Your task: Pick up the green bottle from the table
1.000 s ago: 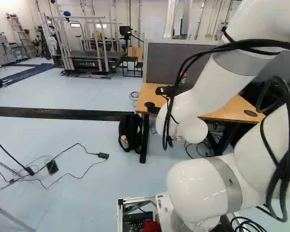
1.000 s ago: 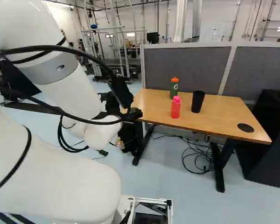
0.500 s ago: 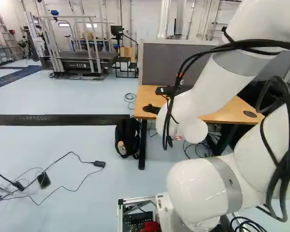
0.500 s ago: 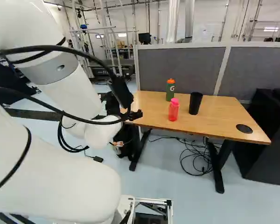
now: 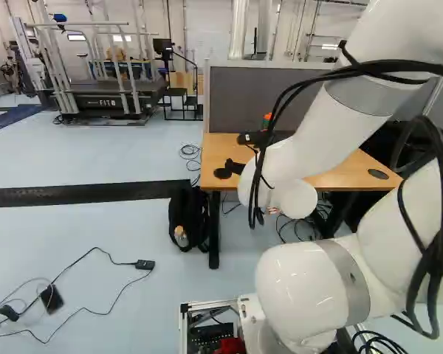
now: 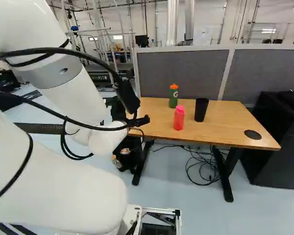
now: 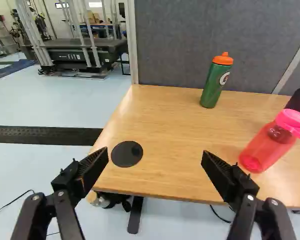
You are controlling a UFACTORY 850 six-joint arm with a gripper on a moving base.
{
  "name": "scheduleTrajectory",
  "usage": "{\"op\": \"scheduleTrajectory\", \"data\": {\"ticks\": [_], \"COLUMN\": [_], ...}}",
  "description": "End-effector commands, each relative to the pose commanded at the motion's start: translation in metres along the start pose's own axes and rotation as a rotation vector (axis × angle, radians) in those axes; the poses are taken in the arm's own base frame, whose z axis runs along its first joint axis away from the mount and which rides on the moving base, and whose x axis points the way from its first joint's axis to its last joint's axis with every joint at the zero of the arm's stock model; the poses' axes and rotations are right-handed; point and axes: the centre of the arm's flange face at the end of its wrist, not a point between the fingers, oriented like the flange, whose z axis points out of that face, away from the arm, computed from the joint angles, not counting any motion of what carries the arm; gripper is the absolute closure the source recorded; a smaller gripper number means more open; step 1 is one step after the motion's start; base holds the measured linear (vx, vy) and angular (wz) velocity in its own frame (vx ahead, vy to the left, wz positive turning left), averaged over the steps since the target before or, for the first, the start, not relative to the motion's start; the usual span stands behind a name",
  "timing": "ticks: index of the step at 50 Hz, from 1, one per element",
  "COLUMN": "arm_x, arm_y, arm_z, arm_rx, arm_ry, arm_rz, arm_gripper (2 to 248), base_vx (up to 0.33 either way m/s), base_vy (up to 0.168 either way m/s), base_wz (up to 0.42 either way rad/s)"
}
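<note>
Far bottle (image 6: 173, 97) behind near bottle (image 6: 179, 119), cup (image 6: 201, 110) seemingly right

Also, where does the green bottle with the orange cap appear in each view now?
Left base view: only its orange cap shows clearly, near the middle, beside the black cables.
Right base view: right of the middle, behind the translucent pink bottle.
Wrist view: upright, ahead of the open gripper.
Shared landmark: the grey fabric partition behind the wooden table.

- A letter "G" in a round white mark on the side of the green plastic bottle with an orange cap (image 7: 211, 89).
- Pale capitals "FIT", then a last character too unclear to tell, along the side of the low black platform with grey metal rails (image 7: 100, 46).
</note>
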Motion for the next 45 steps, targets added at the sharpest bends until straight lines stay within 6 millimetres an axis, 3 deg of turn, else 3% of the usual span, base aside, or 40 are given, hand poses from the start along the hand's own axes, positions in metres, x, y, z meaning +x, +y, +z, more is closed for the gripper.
{"op": "scheduleTrajectory", "data": {"ticks": [45], "arm_x": [0.0000], "arm_y": [0.0000], "arm_z": [0.0000], "arm_rx": [0.000], "arm_ry": [0.000], "arm_rz": [0.000], "arm_gripper": [3], "base_vx": [0.103], "base_vy": [0.020], "base_wz": [-0.187]}}
